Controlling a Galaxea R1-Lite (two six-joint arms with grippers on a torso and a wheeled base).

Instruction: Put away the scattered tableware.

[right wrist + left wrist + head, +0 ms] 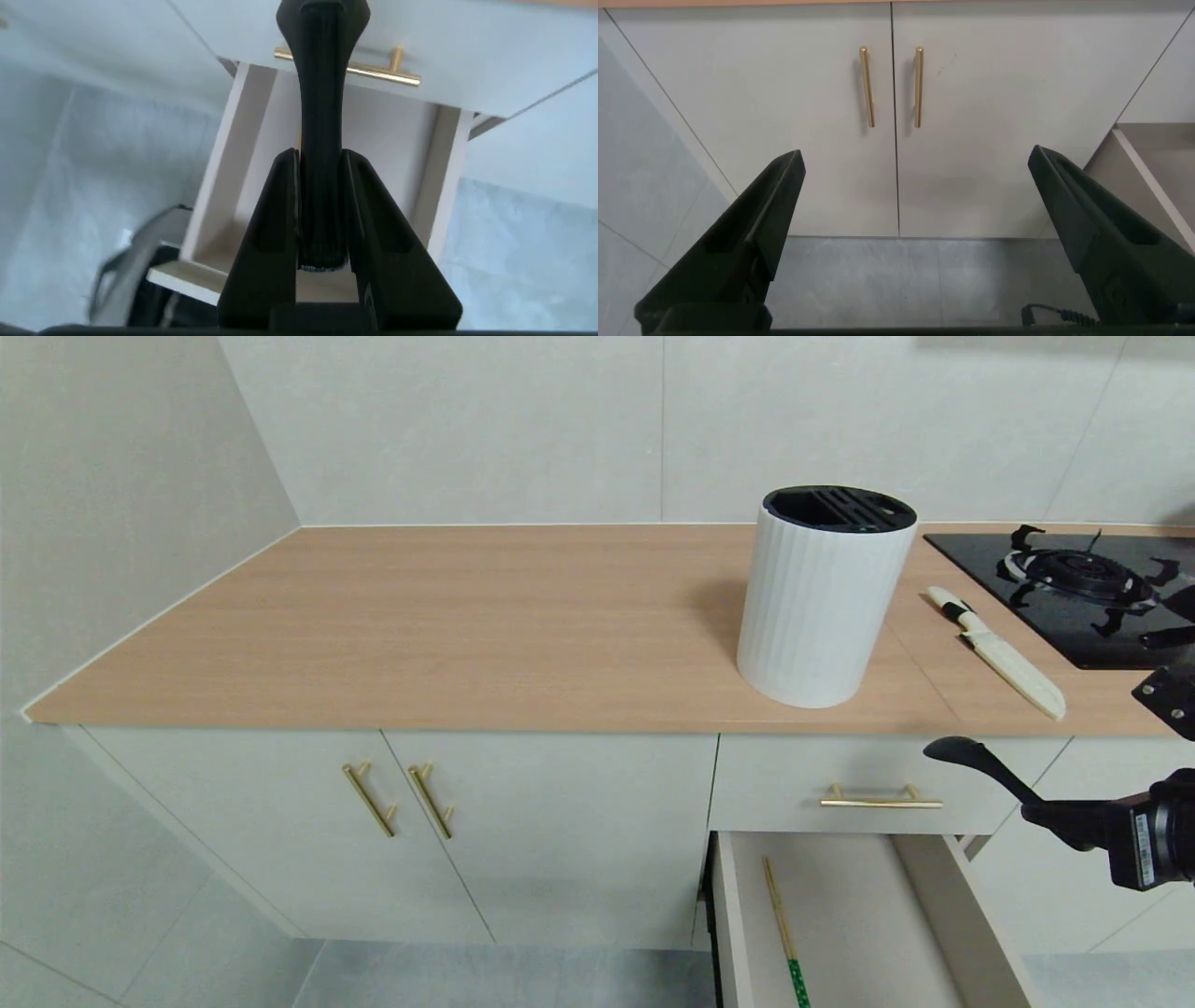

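Note:
My right gripper (1074, 821) is shut on the handle of a black spoon-like utensil (980, 765), held level in front of the cabinet and above the right side of the open lower drawer (859, 915). In the right wrist view the fingers (271, 215) clamp the utensil (320, 84) over the drawer (392, 140). A pair of chopsticks (782, 924) lies inside the drawer. On the counter, a cream knife with a black band (999, 653) rests right of the white ribbed holder (822, 607). My left gripper (915, 159) stands open and low, facing the cabinet doors.
A black gas hob (1074, 579) takes up the counter's far right. The shut upper drawer's gold handle (880, 800) is just above the open one. Two cabinet doors with gold handles (868, 86) are to the left. The wooden counter (467, 616) left of the holder is bare.

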